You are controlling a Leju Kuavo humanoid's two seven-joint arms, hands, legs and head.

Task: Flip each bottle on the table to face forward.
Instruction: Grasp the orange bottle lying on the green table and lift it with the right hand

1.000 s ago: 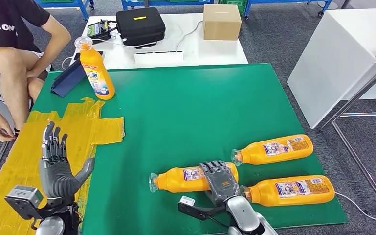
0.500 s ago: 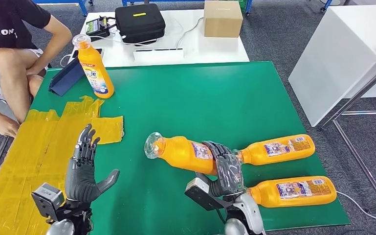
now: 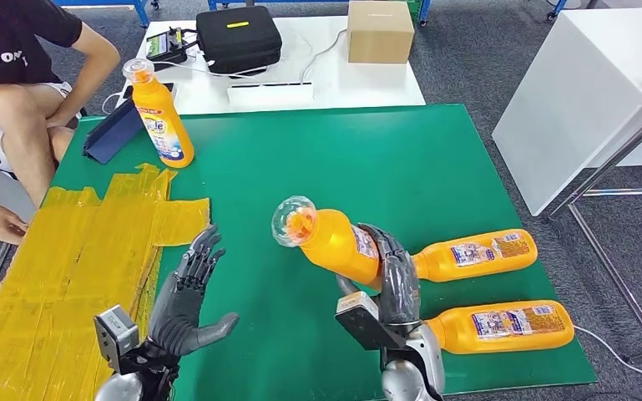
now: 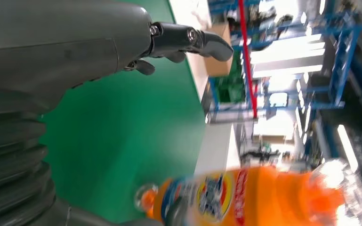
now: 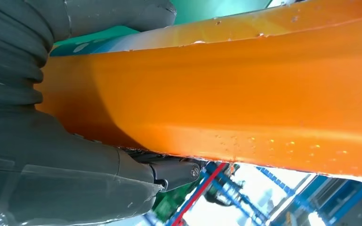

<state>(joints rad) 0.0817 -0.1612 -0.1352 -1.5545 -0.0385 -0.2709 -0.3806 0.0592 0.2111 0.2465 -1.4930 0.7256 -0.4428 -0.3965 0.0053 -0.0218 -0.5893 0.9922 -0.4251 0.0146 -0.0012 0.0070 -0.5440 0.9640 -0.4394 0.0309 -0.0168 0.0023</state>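
Right hand [image 3: 396, 280] grips lifted bottle [image 3: 334, 242] | left hand [image 3: 185, 301] empty

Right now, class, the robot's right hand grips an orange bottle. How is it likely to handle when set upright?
The held bottle looks full, so probably heavy. Its smooth, droplet-specked plastic could slip in the right hand. Tall and narrow like the standing bottle, it may tip if nudged.

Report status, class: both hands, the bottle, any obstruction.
Right hand grips orange bottle, tilted, cap end raised. Left hand open, empty. Two orange bottles lying beside it; path unobstructed.
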